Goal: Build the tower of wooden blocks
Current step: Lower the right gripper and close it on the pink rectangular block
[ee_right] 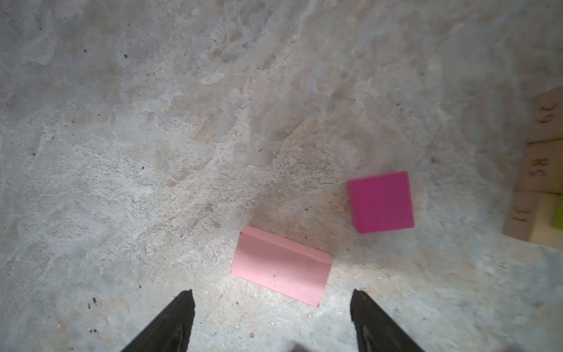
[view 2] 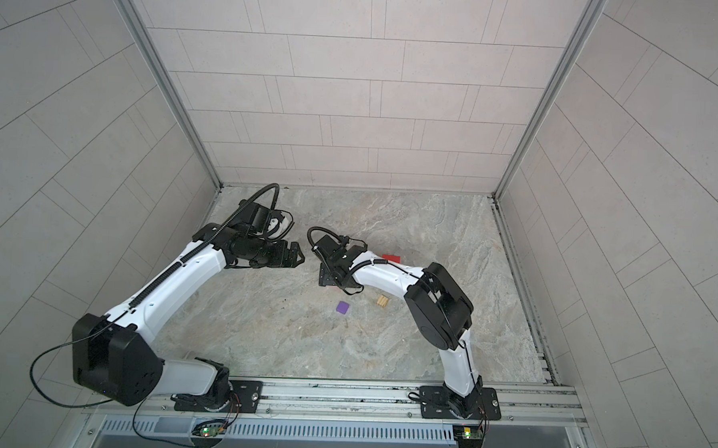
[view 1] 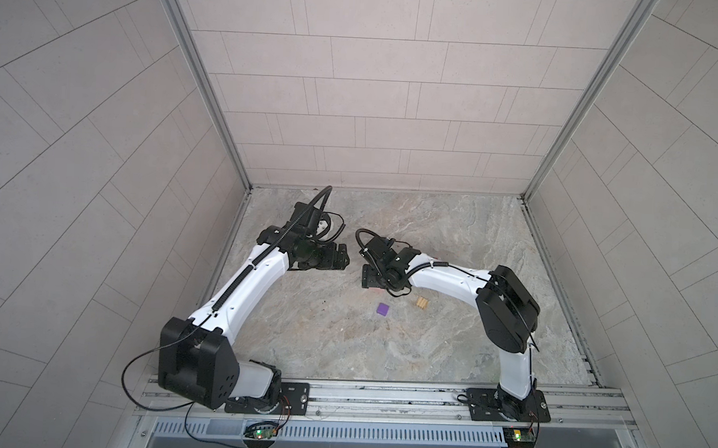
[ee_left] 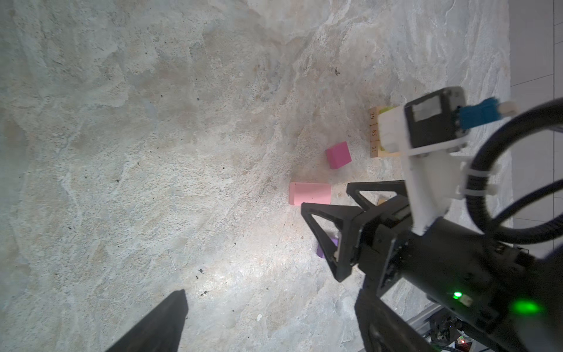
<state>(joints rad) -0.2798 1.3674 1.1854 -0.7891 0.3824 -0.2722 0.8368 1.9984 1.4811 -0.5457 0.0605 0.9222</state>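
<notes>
The left pincer (view 1: 341, 257) hangs over the stone table (view 1: 447, 353) with its two fingers wide apart and nothing in them. It points across at the right pincer (view 1: 369, 276), with bare table between the two.

The right pincer is close over the table. Its black fingers (ee_right: 179, 317) are apart too and hold nothing. A pink block (ee_right: 281, 265) lies flat just in front of the fingertips, in line with the space between them, not touching. A little farther out, off to one side, sits a magenta cube (ee_right: 380, 201), apart from the pink block. Farther out again is the start of the tower (ee_left: 376, 134): three tan bars (ee_right: 542, 170) side by side, with numbers on their ends, and a lime green block (ee_right: 559, 216) on top. In the left wrist view the right arm's camera hides most of it.

Behind the right pincer, toward the robot's base, a purple cube (view 1: 383, 309) sits alone. To its right, close beside the right arm, is a small tan block (view 1: 421, 303). In a top view a red block (view 2: 391, 258) peeks out just past the right arm.
</notes>
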